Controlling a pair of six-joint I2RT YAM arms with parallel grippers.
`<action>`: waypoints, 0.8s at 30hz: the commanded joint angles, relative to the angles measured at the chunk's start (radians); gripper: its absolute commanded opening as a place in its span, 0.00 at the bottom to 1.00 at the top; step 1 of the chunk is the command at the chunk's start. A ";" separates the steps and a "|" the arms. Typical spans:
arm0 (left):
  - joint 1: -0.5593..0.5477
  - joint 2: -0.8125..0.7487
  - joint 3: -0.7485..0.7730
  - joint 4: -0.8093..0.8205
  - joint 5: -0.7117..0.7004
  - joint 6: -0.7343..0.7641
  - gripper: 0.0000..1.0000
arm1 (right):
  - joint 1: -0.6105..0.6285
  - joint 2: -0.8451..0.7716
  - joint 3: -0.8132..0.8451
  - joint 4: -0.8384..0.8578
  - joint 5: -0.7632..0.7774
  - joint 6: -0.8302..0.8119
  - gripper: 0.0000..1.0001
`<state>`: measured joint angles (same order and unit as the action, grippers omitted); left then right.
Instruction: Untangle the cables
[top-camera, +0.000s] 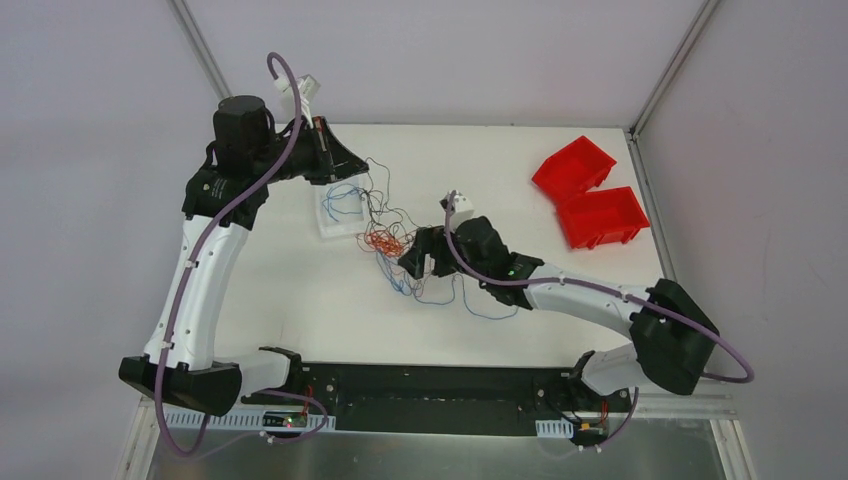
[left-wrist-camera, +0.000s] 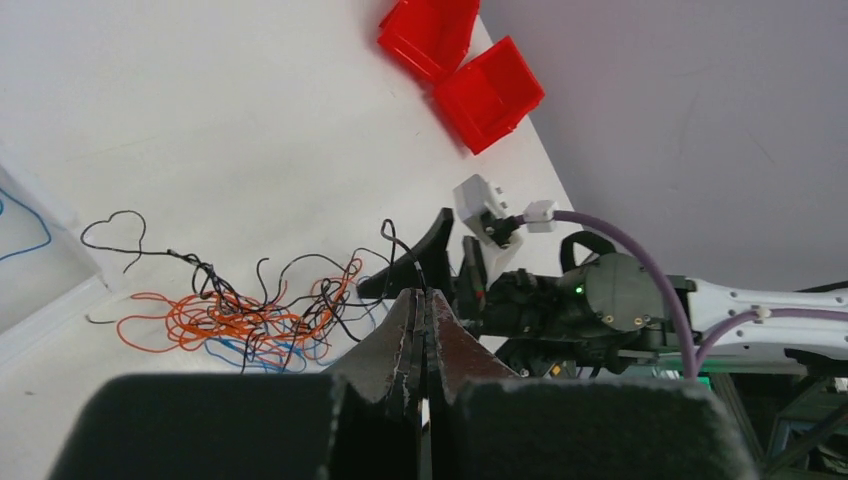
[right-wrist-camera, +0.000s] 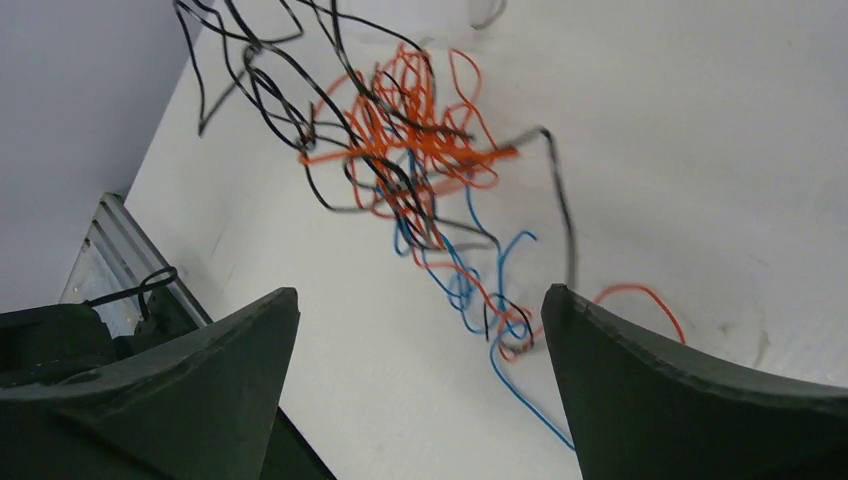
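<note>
The cables (top-camera: 385, 242) lie as a tangle of thin orange, blue and black wires at mid-table, with loose blue strands (top-camera: 490, 305) trailing toward the front. My left gripper (top-camera: 352, 160) is raised at the back left and shut on a black cable (left-wrist-camera: 415, 262), which runs down to the tangle (left-wrist-camera: 230, 320). My right gripper (top-camera: 420, 255) is open and empty, just right of the tangle. In the right wrist view the orange and black bunch (right-wrist-camera: 410, 150) lies ahead of its gripper (right-wrist-camera: 415, 300), and a blue and orange knot (right-wrist-camera: 505, 330) sits near the right finger.
A clear white tray (top-camera: 325, 228) holding a blue wire (top-camera: 343, 197) sits below the left gripper and shows in the left wrist view (left-wrist-camera: 40, 305). Two red bins (top-camera: 575, 165) (top-camera: 603, 215) stand at the back right. Metal frame posts mark the back corners.
</note>
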<state>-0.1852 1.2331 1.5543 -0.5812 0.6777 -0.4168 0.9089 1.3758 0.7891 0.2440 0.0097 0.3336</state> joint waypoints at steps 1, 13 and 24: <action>-0.035 -0.041 0.057 0.060 0.029 -0.067 0.00 | 0.029 0.094 0.119 0.155 0.095 -0.057 0.97; -0.022 -0.093 0.076 0.098 -0.241 -0.048 0.00 | 0.006 0.103 0.041 0.049 0.470 0.107 0.00; 0.105 -0.084 0.147 -0.115 -0.662 0.113 0.00 | -0.283 -0.285 -0.207 -0.444 0.488 0.253 0.00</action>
<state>-0.1108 1.1706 1.6886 -0.6590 0.1745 -0.3679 0.7296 1.2228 0.6014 0.0338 0.4488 0.5362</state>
